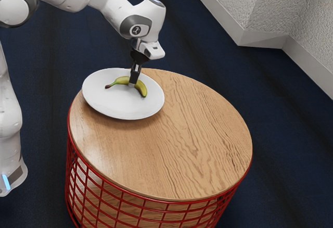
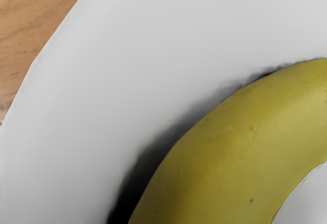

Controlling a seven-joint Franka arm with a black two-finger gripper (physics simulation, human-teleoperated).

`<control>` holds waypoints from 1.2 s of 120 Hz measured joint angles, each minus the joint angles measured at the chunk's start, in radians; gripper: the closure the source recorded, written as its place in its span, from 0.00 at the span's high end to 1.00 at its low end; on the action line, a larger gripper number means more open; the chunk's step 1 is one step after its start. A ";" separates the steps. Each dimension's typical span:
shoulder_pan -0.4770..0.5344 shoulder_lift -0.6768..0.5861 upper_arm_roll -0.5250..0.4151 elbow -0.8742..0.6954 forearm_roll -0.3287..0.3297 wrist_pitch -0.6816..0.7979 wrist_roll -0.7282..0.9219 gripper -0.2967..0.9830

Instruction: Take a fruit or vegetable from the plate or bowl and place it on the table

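Note:
The black gripper [image 1: 133,84] points down at the middle of the banana [image 1: 140,86] in the exterior view, its lower end overlapping the fruit. Whether it grips the banana cannot be made out. The banana is yellow with a greener, dark-tipped end, and lies curved on the white plate [image 1: 115,106]. From the wrist camera, the yellow banana [image 2: 230,147] looms large and close under the hand, with a dark shadow along its outer edge on the white plate [image 2: 102,81].
The plate stands on a round wooden table [image 1: 192,144], near the rim on the arm's side. Wooden tabletop stretches from the plate toward the exterior view's right. Red wire mesh [image 1: 125,205] forms the table's side. A pale wall stands beyond, over dark blue carpet.

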 joint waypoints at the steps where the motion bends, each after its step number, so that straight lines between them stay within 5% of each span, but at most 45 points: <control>1: 0.001 0.000 0.000 0.000 0.000 0.000 -0.001 0.50; 11: 0.014 -0.001 -0.008 0.014 0.009 0.000 -0.011 0.36; 59: -0.256 0.316 -0.085 0.491 -0.026 0.047 0.041 0.37; 80: -0.309 0.408 -0.085 0.576 -0.031 0.052 0.042 0.37; 98: -0.348 0.389 -0.057 0.588 -0.060 0.052 0.027 0.62; 120: -0.349 0.292 -0.020 0.604 -0.098 0.055 -0.018 0.73; 144: -0.322 0.107 -0.038 0.628 -0.178 -0.047 -0.450 0.76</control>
